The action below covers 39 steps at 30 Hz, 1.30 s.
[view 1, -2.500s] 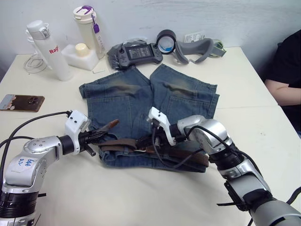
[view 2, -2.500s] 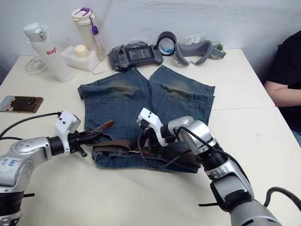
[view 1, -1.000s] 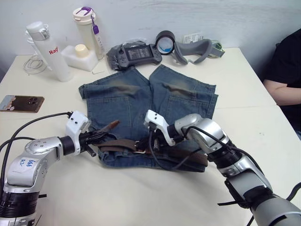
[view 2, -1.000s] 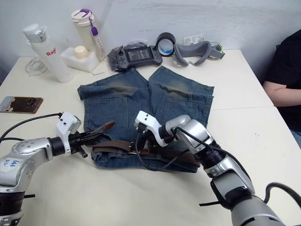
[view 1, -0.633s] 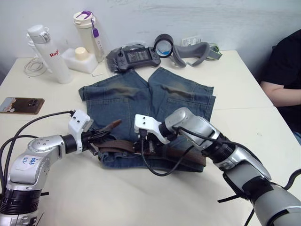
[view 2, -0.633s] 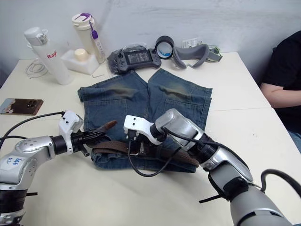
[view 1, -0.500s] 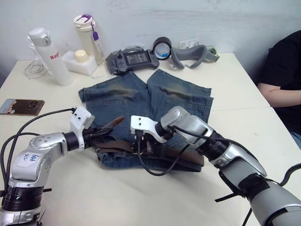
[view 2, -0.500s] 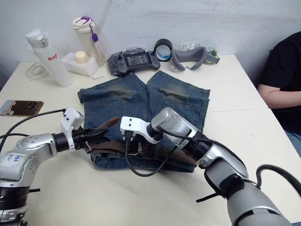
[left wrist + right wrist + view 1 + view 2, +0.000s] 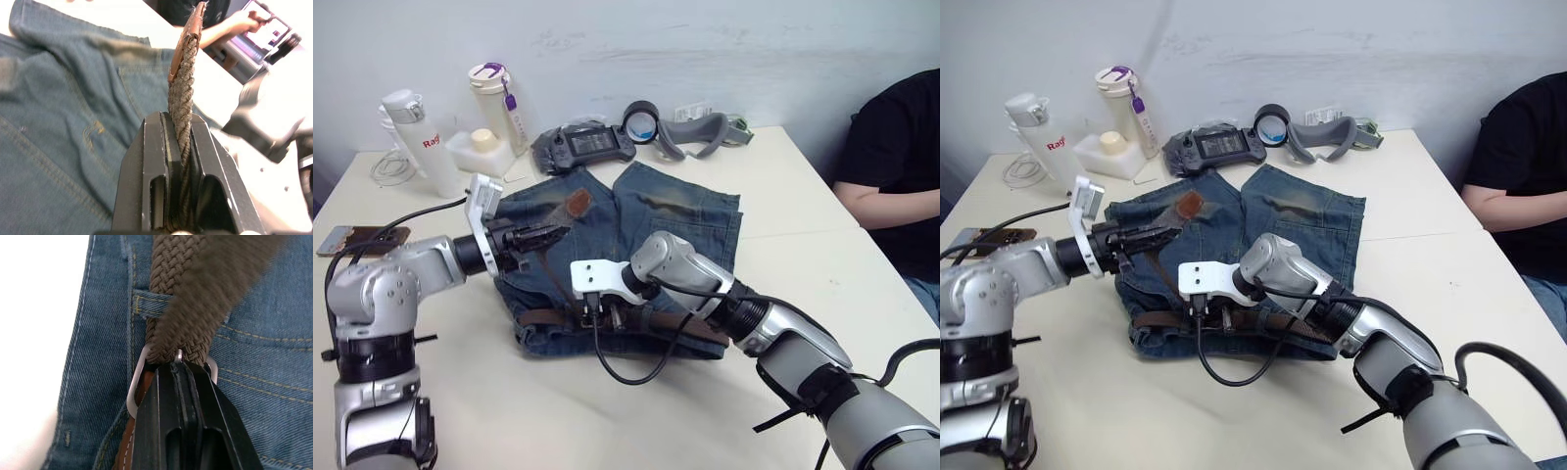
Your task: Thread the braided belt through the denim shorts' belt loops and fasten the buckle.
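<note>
The dark brown braided belt (image 9: pixel 636 321) lies along the faded blue denim shorts' (image 9: pixel 636 211) waistband at six o'clock. The left gripper (image 9: pixel 540 238) clamps its leather-tipped tail; the right gripper (image 9: pixel 178 369) pinches the silver rectangular buckle (image 9: pixel 138 382). Fastening seems underway; next, set the pin.

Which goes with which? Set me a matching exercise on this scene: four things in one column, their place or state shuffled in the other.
1. left gripper
2. right gripper
3. phone
4. game controller

A. beyond the denim shorts, toward the wall
B. shut on the braided belt near its end, above the shorts
C. at the table's left edge
D. shut on the buckle, at the waistband

Pairs: 1-B, 2-D, 3-C, 4-A
</note>
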Motion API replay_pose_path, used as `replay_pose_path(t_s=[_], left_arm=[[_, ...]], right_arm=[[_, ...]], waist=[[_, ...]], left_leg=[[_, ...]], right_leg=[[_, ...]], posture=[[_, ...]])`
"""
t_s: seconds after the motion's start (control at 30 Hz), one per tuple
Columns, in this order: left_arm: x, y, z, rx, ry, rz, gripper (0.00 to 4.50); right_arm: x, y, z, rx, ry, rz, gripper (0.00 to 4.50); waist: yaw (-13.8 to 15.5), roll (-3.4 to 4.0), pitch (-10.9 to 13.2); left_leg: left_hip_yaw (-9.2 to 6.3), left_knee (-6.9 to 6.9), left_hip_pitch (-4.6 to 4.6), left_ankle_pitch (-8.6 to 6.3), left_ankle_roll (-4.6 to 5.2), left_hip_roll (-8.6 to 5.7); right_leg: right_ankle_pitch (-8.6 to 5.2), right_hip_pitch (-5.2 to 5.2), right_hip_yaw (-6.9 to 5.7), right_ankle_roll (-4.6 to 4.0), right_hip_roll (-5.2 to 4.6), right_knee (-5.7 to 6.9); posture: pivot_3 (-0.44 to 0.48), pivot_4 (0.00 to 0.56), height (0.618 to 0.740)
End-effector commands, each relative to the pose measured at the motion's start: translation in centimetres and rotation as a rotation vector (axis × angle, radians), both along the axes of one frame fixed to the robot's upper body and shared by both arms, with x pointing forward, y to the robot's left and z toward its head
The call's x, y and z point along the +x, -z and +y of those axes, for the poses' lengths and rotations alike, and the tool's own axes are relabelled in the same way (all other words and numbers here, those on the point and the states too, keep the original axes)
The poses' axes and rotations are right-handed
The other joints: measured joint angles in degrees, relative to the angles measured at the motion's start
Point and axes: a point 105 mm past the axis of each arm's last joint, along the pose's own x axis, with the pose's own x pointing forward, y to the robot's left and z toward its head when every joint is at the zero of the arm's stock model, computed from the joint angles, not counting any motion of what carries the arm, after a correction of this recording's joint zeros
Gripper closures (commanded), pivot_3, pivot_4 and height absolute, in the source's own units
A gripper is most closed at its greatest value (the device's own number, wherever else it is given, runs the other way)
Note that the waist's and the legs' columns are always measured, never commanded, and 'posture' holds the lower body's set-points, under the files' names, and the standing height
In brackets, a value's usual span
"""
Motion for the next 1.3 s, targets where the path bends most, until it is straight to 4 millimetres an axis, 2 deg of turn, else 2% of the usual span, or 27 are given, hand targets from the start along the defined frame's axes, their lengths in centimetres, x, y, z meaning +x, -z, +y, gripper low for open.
replay_pose_path(t_s=[0.03,0.07,0.2,0.3,0.43,0.5,0.57,0.67,0.87,1.0,1.1,1.2,1.27,1.3], left_arm=[[1.8,-4.0,-1.1,-0.096,0.083,-0.033,4.50],[2.3,-4.3,-1.8,-0.091,0.103,-0.026,4.50],[4.7,-5.5,-7.0,-0.038,0.225,-0.042,4.50],[5.2,-7.2,-11.7,-0.025,0.358,-0.092,4.50],[5.2,-9.0,-16.0,0.000,0.472,-0.172,4.50],[5.2,-10.0,-18.0,0.003,0.506,-0.227,4.50],[5.2,-10.8,-19.0,-0.004,0.518,-0.259,4.50],[5.8,-13.4,-21.1,-0.033,0.432,-0.370,4.50],[7.0,-15.9,-22.6,-0.009,0.238,-0.488,4.50],[7.1,-19.0,-22.8,-0.069,0.117,-0.553,4.50],[7.2,-20.3,-22.7,-0.052,0.053,-0.653,4.50],[7.3,-20.1,-22.7,-0.016,0.042,-0.709,4.50],[7.4,-18.7,-23.0,0.006,0.089,-0.666,4.50],[7.3,-17.3,-23.2,0.055,0.142,-0.648,4.50]], right_arm=[[-1.7,10.8,-6.0,-0.404,0.056,0.085,4.46],[-1.8,11.1,-6.1,-0.416,0.041,0.075,4.46],[-2.6,11.9,-6.0,-0.438,-0.027,0.075,4.46],[-3.1,12.8,-6.0,-0.446,-0.044,0.096,4.46],[-3.6,13.8,-5.7,-0.453,-0.068,0.100,4.46],[-3.9,14.3,-5.5,-0.456,-0.081,0.106,4.46],[-4.1,14.6,-5.3,-0.455,-0.086,0.113,4.46],[-4.4,15.0,-5.2,-0.447,-0.075,0.137,4.46],[-4.4,15.3,-5.4,-0.451,-0.083,0.141,4.46],[-4.3,15.5,-5.8,-0.460,-0.102,0.146,4.46],[-4.3,15.5,-5.8,-0.460,-0.108,0.148,4.46],[-4.1,15.6,-5.9,-0.453,-0.108,0.149,4.46],[-4.0,15.6,-5.8,-0.441,-0.109,0.145,4.46],[-3.8,15.5,-5.8,-0.415,-0.075,0.161,4.46]], waist=[[0.02,-0.08,-0.07],[0.04,-0.14,-0.14],[0.08,-0.34,-0.59],[0.13,-0.19,-0.68],[-0.04,0.17,-0.93],[0.04,0.39,-1.02],[0.04,0.67,-1.11],[0.13,0.79,-1.13],[0.89,0.79,-1.11],[1.55,0.80,-1.11],[1.63,0.80,-1.11],[1.75,0.80,-1.11],[1.80,0.80,-1.11],[1.78,0.80,-1.11]], left_leg=[[0.00,0.00,0.02,0.06,-0.14,-0.03],[-0.02,0.00,0.02,0.09,-0.18,-0.02],[-0.02,0.01,0.07,0.11,-0.22,-0.02],[0.05,0.01,0.07,0.11,-0.24,-0.02],[0.08,-0.08,0.15,0.03,-0.32,-0.07],[0.08,-0.21,0.66,-0.03,-0.38,-0.08],[0.15,-0.35,1.06,-0.13,-0.38,-0.08],[0.07,-0.54,1.21,-0.25,-0.21,-0.06],[-0.05,-0.55,1.73,-0.35,-0.05,-0.08],[-0.07,-0.55,1.75,-0.36,-0.04,-0.10],[-0.07,-0.55,1.75,-0.36,-0.04,-0.11],[-0.06,-0.55,1.75,-0.37,-0.05,-0.12],[-0.07,-0.55,1.73,-0.37,-0.05,-0.13],[-0.07,-0.55,1.74,-0.37,-0.05,-0.13]], right_leg=[[0.00,0.00,0.01,0.00,0.02,0.00],[0.00,-0.02,0.01,0.00,0.04,0.00],[0.00,0.03,0.02,0.00,0.08,-0.01],[-0.01,0.01,0.04,-0.02,0.09,-0.06],[-0.02,0.00,0.03,-0.04,0.13,-0.14],[-0.02,0.13,0.05,-0.04,0.16,-0.20],[-0.04,0.36,0.06,-0.02,0.16,-0.30],[-0.06,0.63,0.06,0.02,0.16,-0.40],[-0.06,0.81,0.03,0.07,0.09,-0.52],[-0.04,0.80,0.02,0.13,0.06,-0.55],[-0.03,0.80,0.02,0.16,0.04,-0.56],[-0.02,0.82,0.00,0.19,0.03,-0.56],[0.00,0.82,-0.05,0.20,0.00,-0.59],[0.00,0.83,-0.05,0.21,-0.01,-0.59]], posture=[[0.000,0.150,0.740],[0.000,0.150,0.740],[0.000,0.150,0.740],[0.000,0.150,0.740],[0.000,0.150,0.740],[0.000,0.150,0.740],[0.000,0.150,0.740],[0.000,0.150,0.740],[0.000,0.150,0.740],[0.000,0.150,0.740],[0.000,0.150,0.740],[0.000,0.150,0.740],[0.000,0.150,0.740],[0.000,0.150,0.740]])
